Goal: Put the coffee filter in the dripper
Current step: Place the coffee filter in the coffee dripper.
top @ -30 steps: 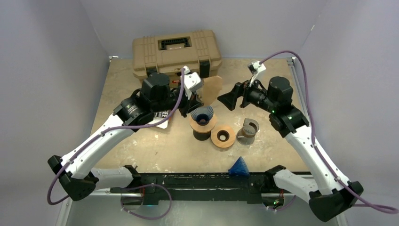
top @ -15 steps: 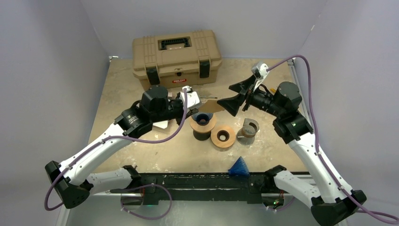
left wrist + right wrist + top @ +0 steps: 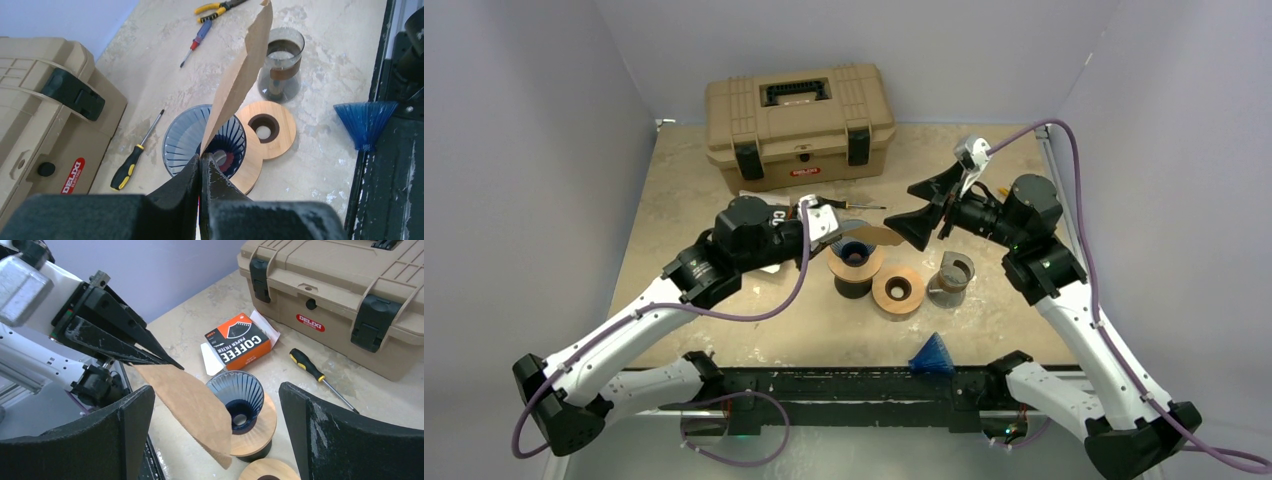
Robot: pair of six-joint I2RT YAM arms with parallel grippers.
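A flat brown paper coffee filter (image 3: 241, 75) is pinched by its corner in my left gripper (image 3: 202, 158), which is shut on it. In the top view the filter (image 3: 876, 235) hangs at a slant just above the blue ribbed dripper (image 3: 855, 251), which sits on a round wooden stand. The dripper (image 3: 239, 394) is empty, with the filter (image 3: 192, 399) slanting over its back right rim. My right gripper (image 3: 920, 204) stands wide open just right of the filter's free end, touching nothing. From the right wrist the filter lies between its two fingers (image 3: 130, 425).
A tan toolbox (image 3: 799, 110) stands at the back. An orange coffee filter box (image 3: 239, 344) and a black-and-yellow screwdriver (image 3: 312, 371) lie near the dripper. A wooden ring (image 3: 898, 290), a glass carafe (image 3: 951, 277) and a second blue cone (image 3: 933, 354) sit to its right.
My left arm came down and forward a little, bringing the filter over the dripper. The right gripper rose a little and stayed open.
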